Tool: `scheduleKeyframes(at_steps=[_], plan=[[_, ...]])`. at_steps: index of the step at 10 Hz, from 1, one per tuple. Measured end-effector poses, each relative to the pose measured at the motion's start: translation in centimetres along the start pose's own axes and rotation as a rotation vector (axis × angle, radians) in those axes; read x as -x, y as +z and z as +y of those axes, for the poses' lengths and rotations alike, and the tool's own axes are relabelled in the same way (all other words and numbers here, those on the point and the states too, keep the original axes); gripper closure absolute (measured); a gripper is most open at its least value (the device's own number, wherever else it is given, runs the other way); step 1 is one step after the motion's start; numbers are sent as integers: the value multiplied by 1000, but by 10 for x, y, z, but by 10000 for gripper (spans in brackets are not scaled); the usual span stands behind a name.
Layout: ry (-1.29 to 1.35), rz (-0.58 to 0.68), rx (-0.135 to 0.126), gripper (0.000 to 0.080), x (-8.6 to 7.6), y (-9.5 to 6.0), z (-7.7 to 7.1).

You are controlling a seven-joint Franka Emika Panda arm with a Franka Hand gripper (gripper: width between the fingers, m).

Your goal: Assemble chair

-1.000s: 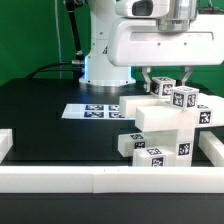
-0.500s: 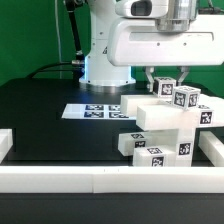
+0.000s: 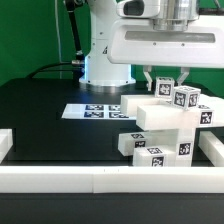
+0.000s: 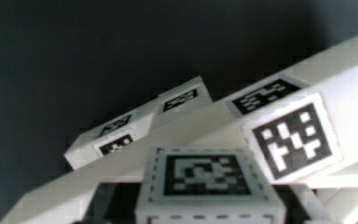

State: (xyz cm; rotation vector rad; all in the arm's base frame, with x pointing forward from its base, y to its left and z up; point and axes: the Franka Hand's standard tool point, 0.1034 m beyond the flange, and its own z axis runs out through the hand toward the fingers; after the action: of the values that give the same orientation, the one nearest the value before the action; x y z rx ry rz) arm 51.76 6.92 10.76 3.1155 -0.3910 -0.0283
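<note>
The chair's white tagged parts stand stacked at the exterior view's right: a long slab (image 3: 160, 116) lies across lower blocks (image 3: 152, 150), with a tagged block (image 3: 186, 98) on top. My gripper (image 3: 163, 81) hangs straight down over the stack, shut on a small tagged chair part (image 3: 165, 89) at its top. In the wrist view this chair part (image 4: 202, 172) fills the gap of the gripper (image 4: 206, 208), a dark finger pressed against each side. Other tagged faces (image 4: 293, 132) and a long white edge (image 4: 149, 120) lie beyond it.
The marker board (image 3: 92, 111) lies flat on the black table behind the stack. A low white wall (image 3: 100, 179) runs along the front, with short white rails at the left (image 3: 5, 143) and right (image 3: 214, 151). The arm's base (image 3: 105, 66) stands at the back.
The jaws have closed onto the small tagged part at the top of the stack. The hand has stayed in place; the small tagged part has turned.
</note>
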Motion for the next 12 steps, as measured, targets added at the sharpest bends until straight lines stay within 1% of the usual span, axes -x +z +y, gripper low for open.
scheduleKeyframes(at_steps=[7,9,12], plan=[[481,-2,-2,528,1,0,-2],[611,-5,-9,528,1,0,-4],[796,-8,-10,528,2,0,-5]])
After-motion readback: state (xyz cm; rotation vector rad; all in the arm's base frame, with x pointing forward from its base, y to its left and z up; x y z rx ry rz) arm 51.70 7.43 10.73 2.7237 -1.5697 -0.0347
